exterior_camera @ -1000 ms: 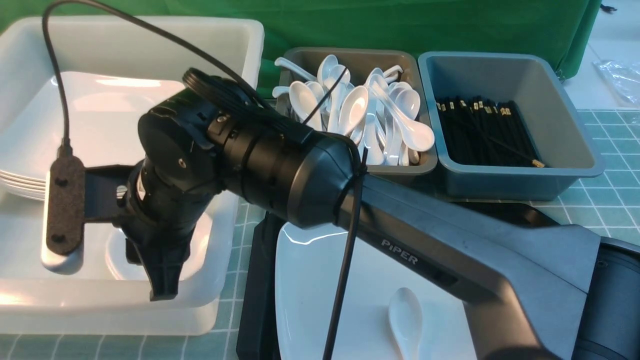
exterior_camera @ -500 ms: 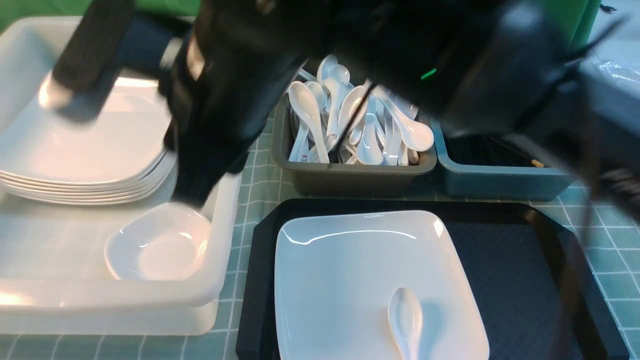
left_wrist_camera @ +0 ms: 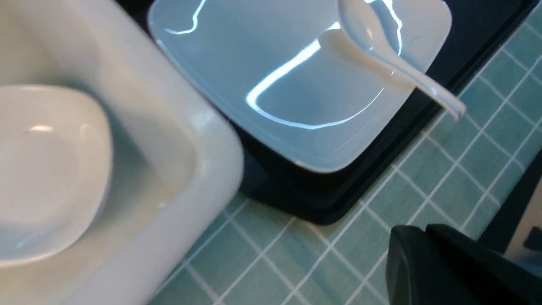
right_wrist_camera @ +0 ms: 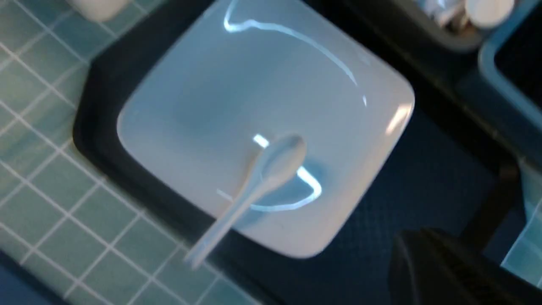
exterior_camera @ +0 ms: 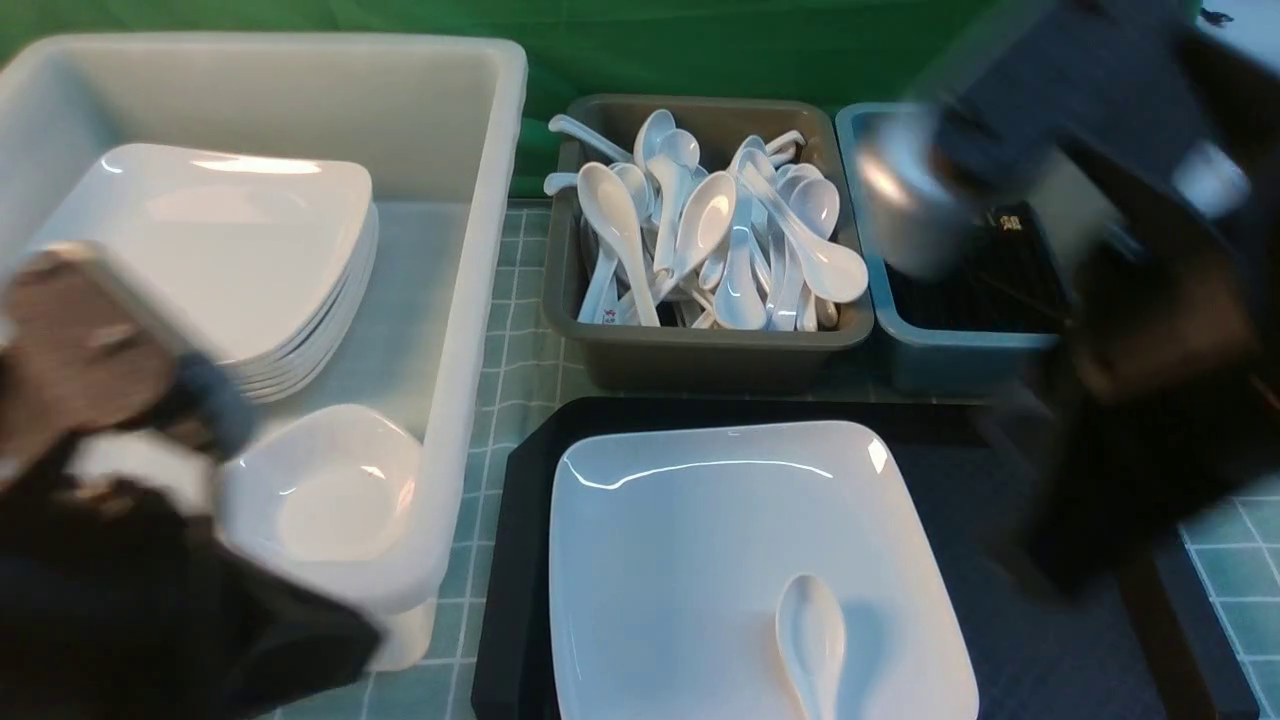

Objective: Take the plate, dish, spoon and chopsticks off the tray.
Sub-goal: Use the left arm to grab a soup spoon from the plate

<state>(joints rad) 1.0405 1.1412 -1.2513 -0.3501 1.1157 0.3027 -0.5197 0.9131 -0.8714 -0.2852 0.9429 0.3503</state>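
Observation:
The white plate (exterior_camera: 700, 560) lies on the black tray (exterior_camera: 510, 560) with the white spoon (exterior_camera: 810, 630) resting on its near part. The small dish (exterior_camera: 320, 490) sits in the white tub beside a stack of plates. Several black chopsticks (exterior_camera: 1000, 270) lie in the blue-grey bin, and none show on the tray. My left gripper (left_wrist_camera: 408, 231) is shut and empty, above the mat near the tub's front corner. My right gripper (right_wrist_camera: 417, 235) is shut and empty, above the tray's bare side beside the plate (right_wrist_camera: 237, 97). Both arms are blurred in the front view.
The white tub (exterior_camera: 470, 300) holds a stack of large plates (exterior_camera: 230, 250). A grey bin (exterior_camera: 700, 350) full of white spoons stands behind the tray, next to the blue-grey bin (exterior_camera: 950, 350). A green checked mat covers the table.
The arm that reached across into the tub over the dish has lifted and pulled away. The dish stays in the tub. Both arms now sit blurred at the sides.

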